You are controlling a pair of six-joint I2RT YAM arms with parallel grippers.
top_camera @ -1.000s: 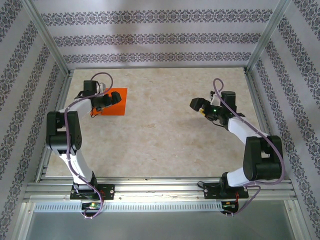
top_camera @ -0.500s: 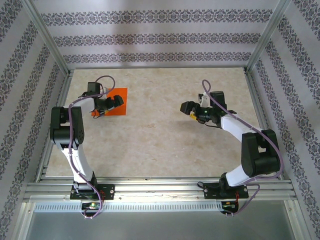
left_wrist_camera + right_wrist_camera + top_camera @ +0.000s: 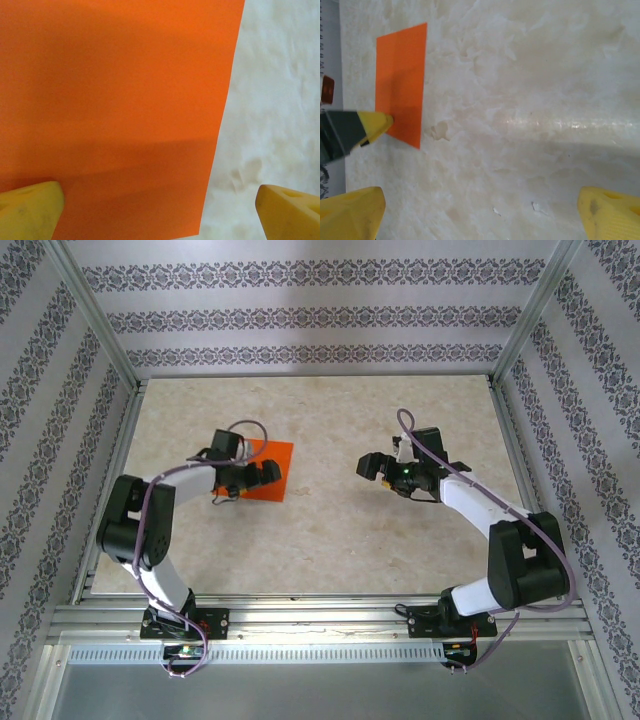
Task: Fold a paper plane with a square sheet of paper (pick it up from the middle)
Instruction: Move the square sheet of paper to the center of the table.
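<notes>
straddling one edge of the square sheet of paper, the left gripper has its jaws spread wide: one pad over the orange, the other over bare table. whether it touches the sheet, i cannot tell. the sheet lies flat and unfolded, at nine o'clock from the table's middle. the right gripper, at three o'clock of the sheet, is likewise splayed and empty. closing here would likely nip the edge, not the middle, so the thin paper could skid or crumple.

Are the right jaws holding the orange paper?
No, jaws of the right gripper stand open above the table, apart from the square sheet of paper.
</notes>
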